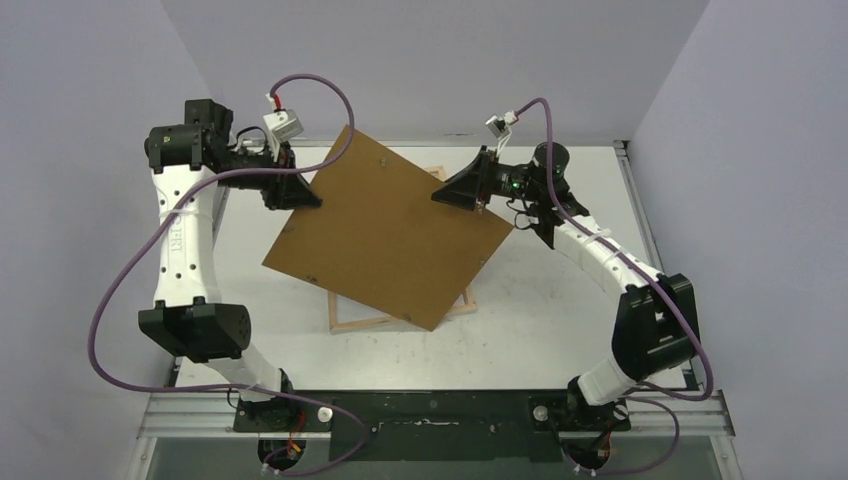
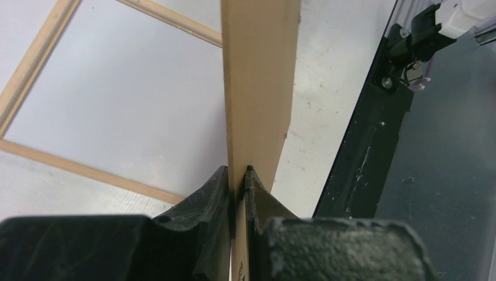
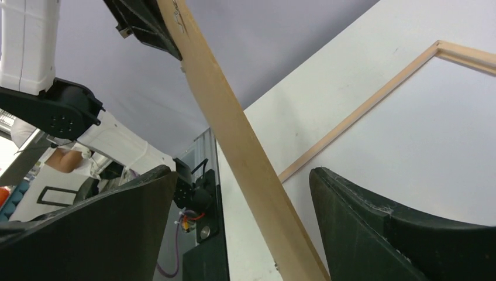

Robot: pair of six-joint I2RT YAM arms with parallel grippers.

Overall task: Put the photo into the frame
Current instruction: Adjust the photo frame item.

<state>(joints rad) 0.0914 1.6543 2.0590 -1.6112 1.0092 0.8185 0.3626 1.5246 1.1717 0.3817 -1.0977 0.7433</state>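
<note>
Brown fibreboard backing panel point(image 1: 390, 230) is held tilted above the table point(image 1: 570, 320). Left gripper point(image 1: 305, 195) is clamped tight on the panel's far-left edge. Right gripper point(image 1: 458, 190) gapes wide around the panel's far-right edge, with neither finger touching it. Pale wood frame point(image 1: 360, 322) lies flat on the table beneath the panel, its near bar exposed. Whether the white surface inside it is the photo cannot be told.
</note>
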